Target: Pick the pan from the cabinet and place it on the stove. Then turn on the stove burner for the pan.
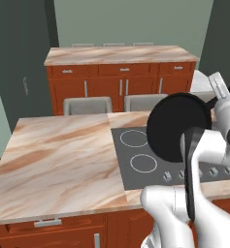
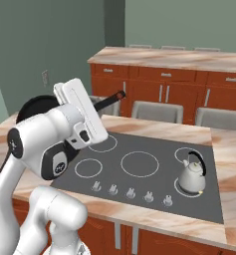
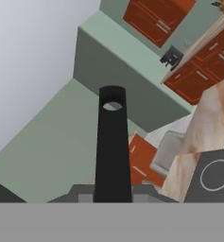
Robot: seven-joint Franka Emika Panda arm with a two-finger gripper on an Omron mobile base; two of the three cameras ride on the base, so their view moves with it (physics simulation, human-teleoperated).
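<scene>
The black pan (image 1: 177, 127) hangs tilted on edge in the air above the stove (image 1: 136, 145), its round underside facing the left base camera. My gripper (image 3: 112, 193) is shut on the pan's long handle (image 3: 112, 142), which runs straight away from the fingertips to its hanging hole. From the right side, the pan's rim (image 2: 37, 104) shows behind my arm and the handle (image 2: 109, 101) pokes out past the white hand. The stove (image 2: 154, 184) has white burner rings and a front row of knobs (image 2: 131, 193). The cabinet is out of view.
A silver kettle (image 2: 191, 177) stands on the stove's front right burner. Marble countertop (image 1: 58, 155) stretches left of the stove. Three grey chairs (image 1: 87, 105) stand behind the island, and a counter with drawers (image 1: 121, 55) lines the back.
</scene>
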